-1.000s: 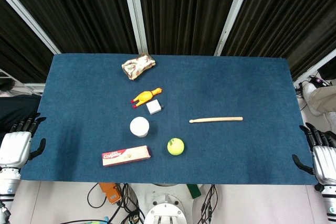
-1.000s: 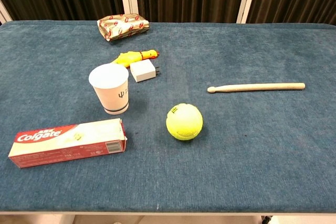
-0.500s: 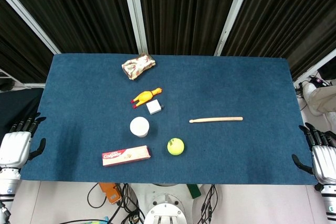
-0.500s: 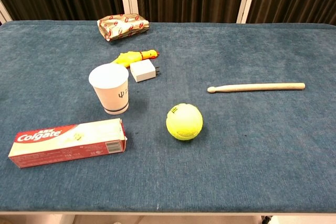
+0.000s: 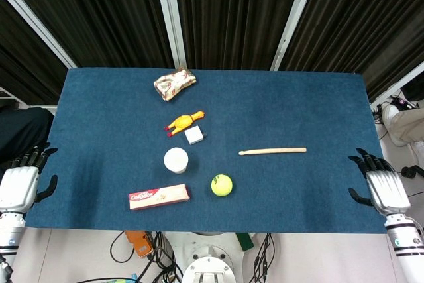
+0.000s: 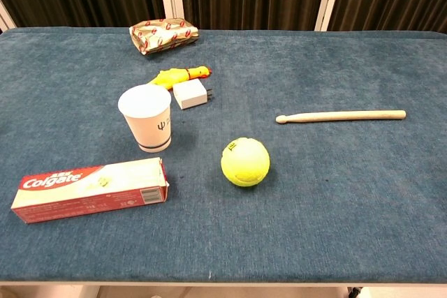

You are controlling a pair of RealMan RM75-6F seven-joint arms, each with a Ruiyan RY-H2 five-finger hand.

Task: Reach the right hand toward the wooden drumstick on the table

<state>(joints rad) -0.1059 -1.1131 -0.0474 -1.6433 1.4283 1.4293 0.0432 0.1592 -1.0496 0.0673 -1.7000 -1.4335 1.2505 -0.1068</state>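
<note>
The red and white toothpaste box lying near the front left of the table reads "Colgate" in white letters on its red end; the smaller print beside and above that word is too fine to make out. The white paper cup carries a small dark mark like a trident or the letter psi on its side. The tennis ball has a small dark marking on top that cannot be read
</note>
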